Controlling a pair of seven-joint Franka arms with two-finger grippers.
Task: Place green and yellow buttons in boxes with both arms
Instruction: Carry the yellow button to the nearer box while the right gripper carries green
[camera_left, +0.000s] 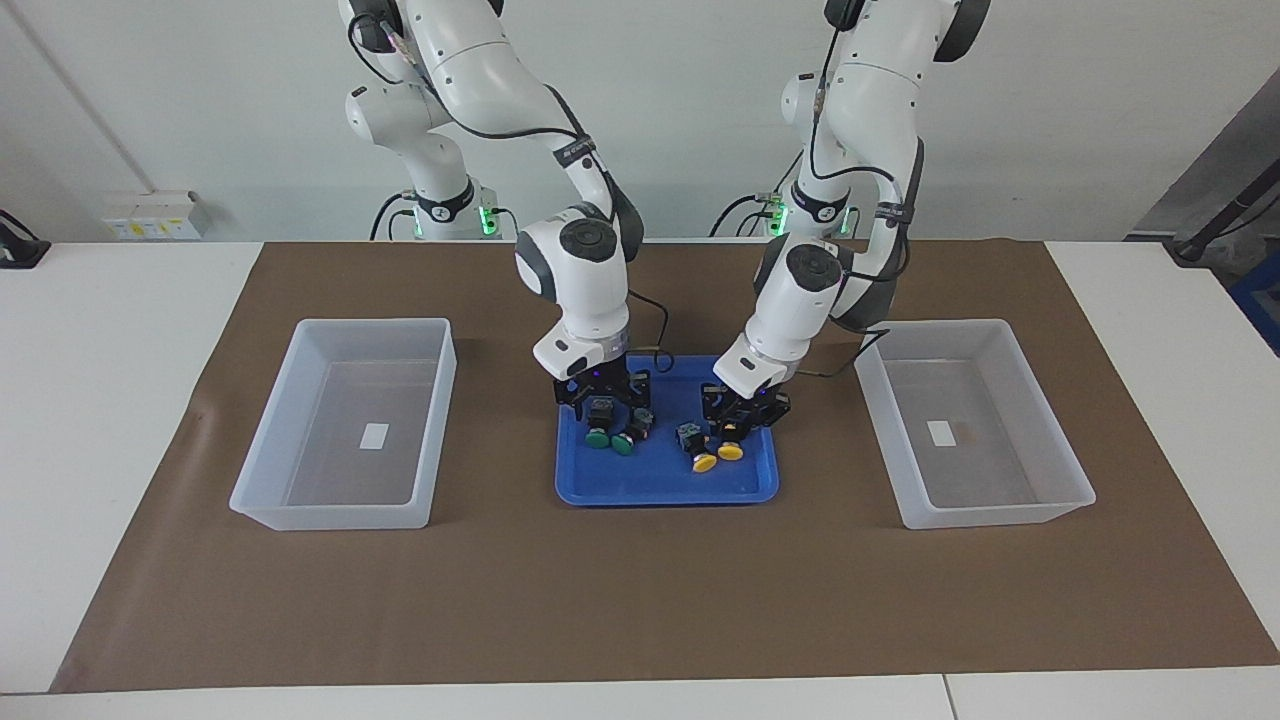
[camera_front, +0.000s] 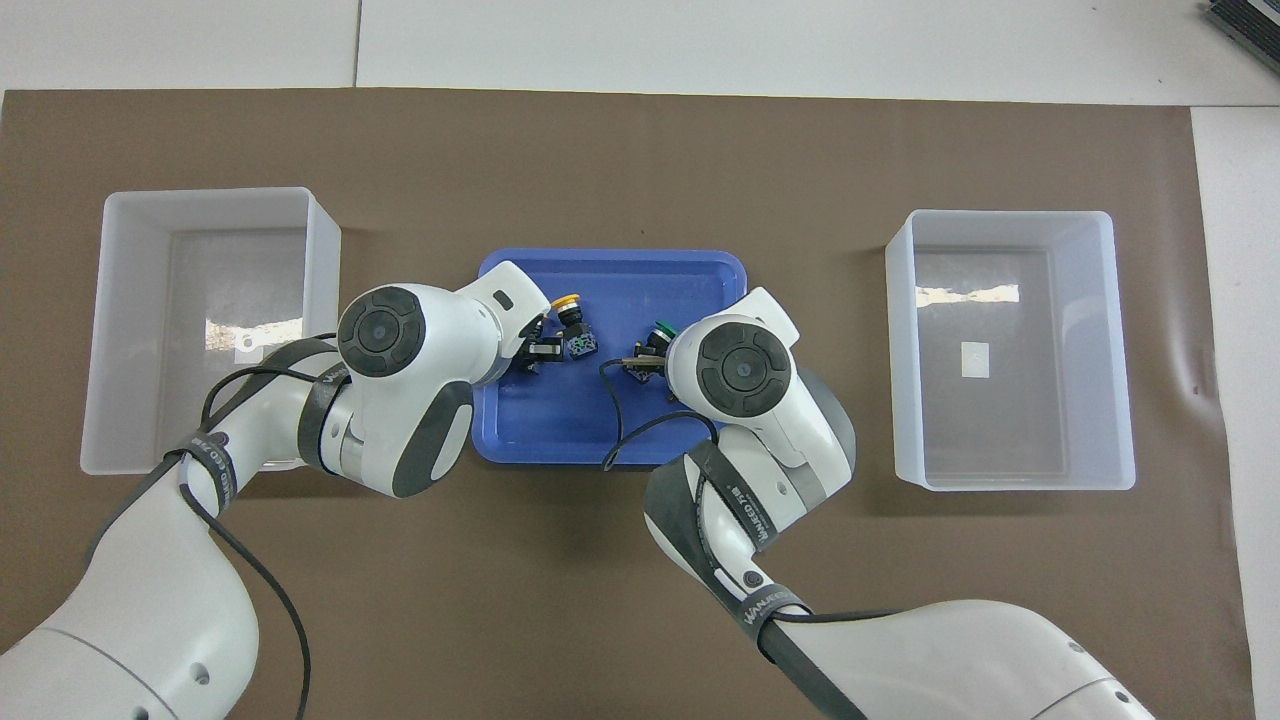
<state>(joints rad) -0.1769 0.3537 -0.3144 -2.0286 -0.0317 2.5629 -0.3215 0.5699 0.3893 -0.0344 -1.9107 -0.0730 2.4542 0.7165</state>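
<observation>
White table (camera_left: 120, 420) under brown mat (camera_left: 640, 600), plain white wall (camera_left: 200, 100), evenly lit.

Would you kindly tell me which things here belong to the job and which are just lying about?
Job: green-capped buttons, yellow-capped buttons, translucent white plastic bins, shallow blue plastic tray, left gripper, right gripper.
Lying about: brown paper mat.

bright, even overhead light, sharp focus, soft shadows under both arms, glare inside both boxes (camera_front: 968, 294).

2 white arms (camera_left: 590, 290), grey joint caps, black cables, black grippers
</observation>
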